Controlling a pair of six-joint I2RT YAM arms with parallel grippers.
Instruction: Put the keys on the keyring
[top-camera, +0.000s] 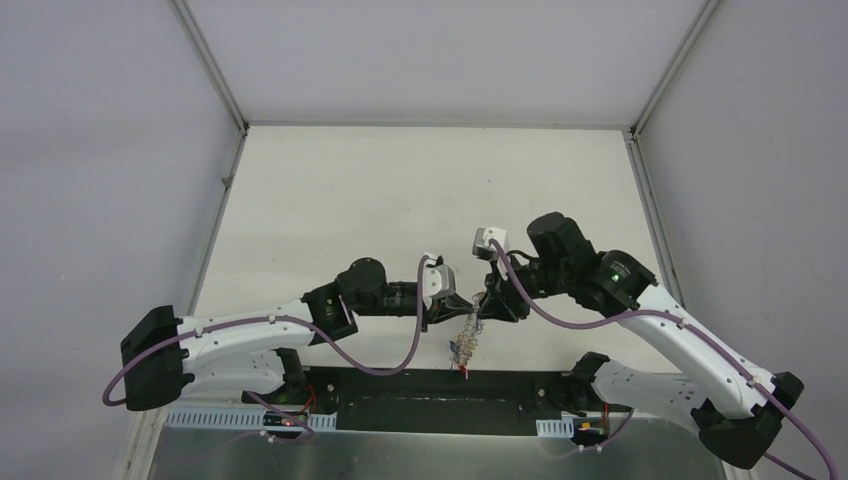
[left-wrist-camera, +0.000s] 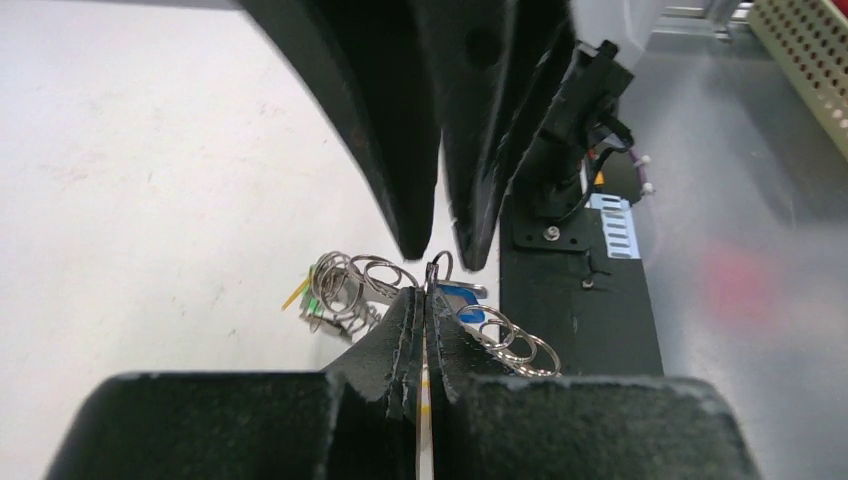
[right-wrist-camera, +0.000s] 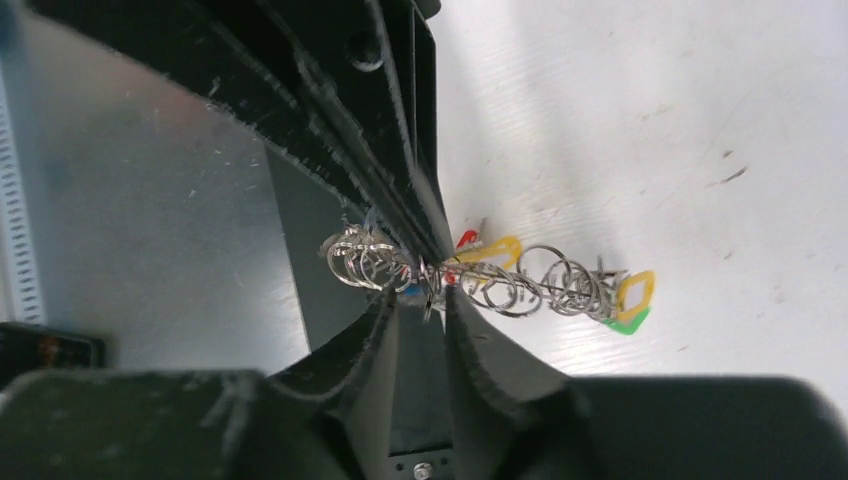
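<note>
The keyring (top-camera: 466, 335), a silvery chain of linked rings, hangs between both grippers just above the table's near edge. My left gripper (left-wrist-camera: 427, 292) is shut on one small ring of it; a thin yellow strip shows between its pads. Ring coils spread to either side (left-wrist-camera: 350, 285). In the right wrist view the keyring (right-wrist-camera: 540, 280) runs sideways, carrying keys with yellow (right-wrist-camera: 636, 290), green (right-wrist-camera: 628, 322) and red (right-wrist-camera: 466, 238) tags. A blue tag (left-wrist-camera: 462, 295) sits behind the left fingertips. My right gripper (right-wrist-camera: 420, 300) faces the left one, its jaws slightly apart around a hanging ring without pinching it.
A black base plate (top-camera: 430, 385) lies right below the hanging chain. A metal shelf (top-camera: 400, 450) and a perforated cable duct (top-camera: 250, 418) run along the near edge. White enclosure walls (top-camera: 100, 150) stand at left, right and back.
</note>
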